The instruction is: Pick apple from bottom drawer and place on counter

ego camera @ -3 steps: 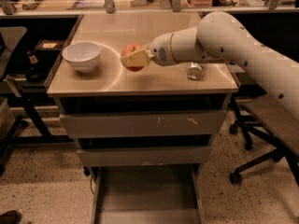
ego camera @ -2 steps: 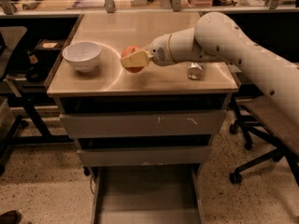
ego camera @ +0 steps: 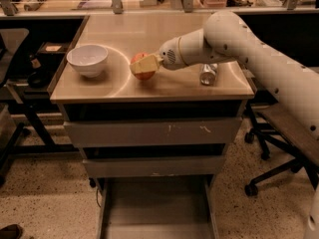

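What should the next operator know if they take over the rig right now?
Gripper: above the counter, closed around the apple.
Apple: out of the bottom drawer, at or just above the counter, between white bowl and silver can.
Done: pick and carry.
Left: confirm it rests on the counter, open, withdraw. Drawer stands open.

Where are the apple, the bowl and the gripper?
apple [ego camera: 144, 76]: camera view, its red lower side.
bowl [ego camera: 87, 64]: camera view, its outer wall.
gripper [ego camera: 140, 64]: camera view, its tip, at the apple.
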